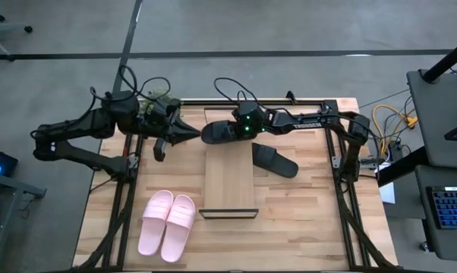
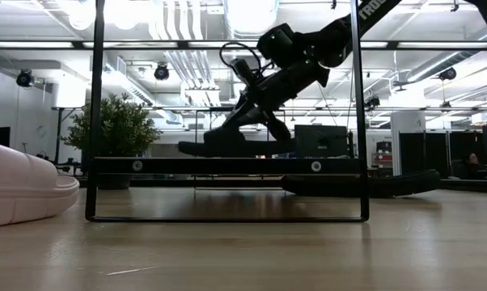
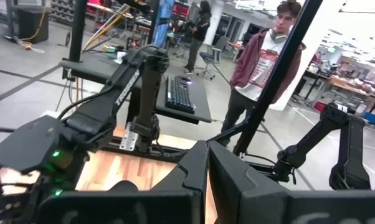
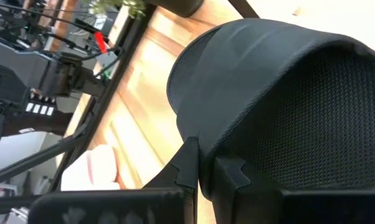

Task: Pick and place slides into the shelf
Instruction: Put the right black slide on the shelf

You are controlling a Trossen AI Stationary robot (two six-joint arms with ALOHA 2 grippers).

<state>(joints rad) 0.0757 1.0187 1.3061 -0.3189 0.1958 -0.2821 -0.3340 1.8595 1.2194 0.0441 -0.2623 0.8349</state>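
Observation:
My right gripper (image 1: 230, 130) is shut on a black slide (image 1: 215, 133), which hangs in the air over the far part of the shelf (image 1: 230, 182). In the low view this slide (image 2: 227, 147) floats slightly above the shelf's top board (image 2: 227, 165). A second black slide (image 1: 275, 161) lies sole-down on the table, right of the shelf. The pink pair (image 1: 168, 224) lies side by side near the front left. My left gripper (image 1: 192, 133) is shut, level, pointing right, high above the held slide. My right gripper pinches the black slide's strap at its edge (image 4: 203, 140), one finger on the smooth outer side and one on the mesh lining. The fingers slant down from the table's right. The slide hangs about level, clear of table and shelf. My left gripper's shut tips stand well above the held slide; they do not touch it.
Dark frame posts (image 1: 341, 155) run along both table sides. A potted plant (image 1: 156, 98) sits at the far left corner. Beyond the table a person (image 3: 262, 68) stands by a desk with a keyboard (image 3: 178, 93). Bare wood lies at the front right.

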